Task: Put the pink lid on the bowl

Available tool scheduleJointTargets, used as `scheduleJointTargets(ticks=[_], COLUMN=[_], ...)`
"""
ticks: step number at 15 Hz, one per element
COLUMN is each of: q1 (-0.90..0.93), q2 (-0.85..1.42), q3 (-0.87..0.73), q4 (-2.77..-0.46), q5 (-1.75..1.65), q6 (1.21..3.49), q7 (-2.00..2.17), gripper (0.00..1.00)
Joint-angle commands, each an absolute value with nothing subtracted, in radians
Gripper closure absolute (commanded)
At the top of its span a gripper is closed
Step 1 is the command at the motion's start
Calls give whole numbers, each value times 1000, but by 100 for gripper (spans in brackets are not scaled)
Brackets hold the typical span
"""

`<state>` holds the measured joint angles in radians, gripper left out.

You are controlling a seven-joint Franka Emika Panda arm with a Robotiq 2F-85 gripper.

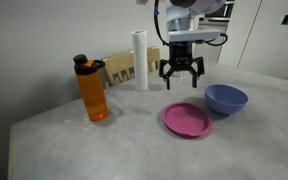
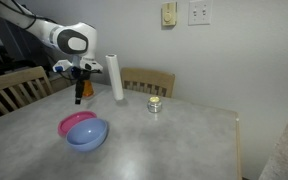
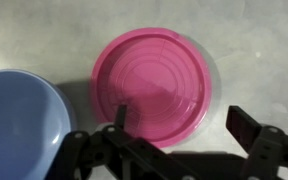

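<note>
The pink lid (image 1: 187, 119) lies flat on the grey table beside the periwinkle-blue bowl (image 1: 225, 98). Both also show in an exterior view, lid (image 2: 76, 122) behind bowl (image 2: 88, 135), touching or nearly so. In the wrist view the lid (image 3: 152, 83) fills the centre and the bowl (image 3: 19, 120) is at the left edge. My gripper (image 1: 181, 78) hangs open and empty above the lid, well clear of it. It also shows in an exterior view (image 2: 80, 97). In the wrist view its fingers (image 3: 179, 122) straddle the lid's near edge.
An orange bottle (image 1: 92, 90) stands toward one side of the table. A white cylinder (image 1: 140, 60) stands at the back, also in an exterior view (image 2: 114, 77). A small round tin (image 2: 155, 104) sits near wooden chairs (image 2: 149, 80). The table edge (image 1: 24, 130) is close to the bottle.
</note>
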<state>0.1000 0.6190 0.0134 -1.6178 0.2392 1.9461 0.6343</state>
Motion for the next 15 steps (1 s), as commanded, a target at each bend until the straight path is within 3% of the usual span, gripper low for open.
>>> scheduleJointTargets(ticks=[1, 15], q1=[107, 234], q2=[620, 952], q3=[5, -17], q4=[-1611, -1201], q5=[244, 39], q6=[1939, 1754], q7=[632, 811], gripper=[0, 0])
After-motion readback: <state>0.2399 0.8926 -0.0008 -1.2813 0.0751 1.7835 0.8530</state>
